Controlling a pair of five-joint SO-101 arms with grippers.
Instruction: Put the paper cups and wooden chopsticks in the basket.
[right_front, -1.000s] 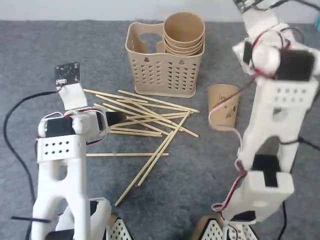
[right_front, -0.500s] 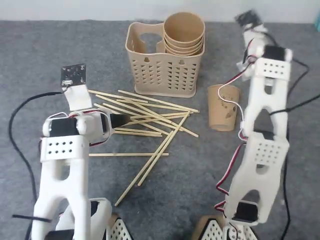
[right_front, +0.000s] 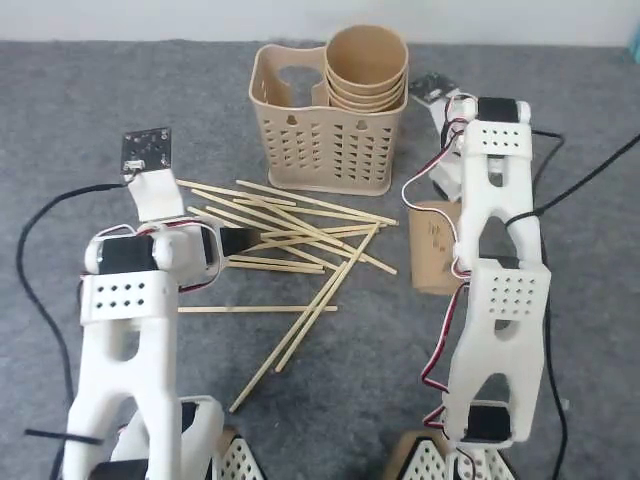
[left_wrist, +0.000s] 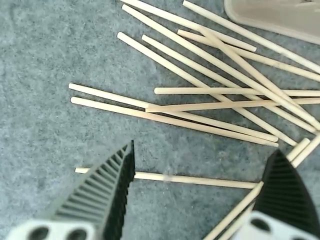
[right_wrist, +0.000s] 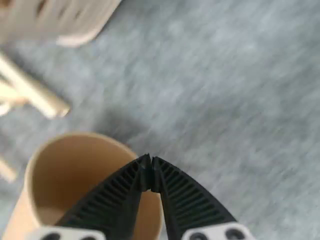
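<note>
right gripper (right_wrist: 150, 172) jaws pressed together above rim of loose paper cup (right_wrist: 75, 175), on its side near basket (right_front: 320, 150); imo open up, drop one finger inside wall, pinch gently; left gripper (left_wrist: 204, 150) spread wide over wooden chopsticks (left_wrist: 200, 107)

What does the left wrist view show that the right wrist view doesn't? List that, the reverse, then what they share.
Left wrist: the open left gripper above the spread of chopsticks. Right wrist: the shut right gripper over the rim of a loose paper cup, its mouth showing. Shared: grey mat, a basket edge, chopsticks.
</note>
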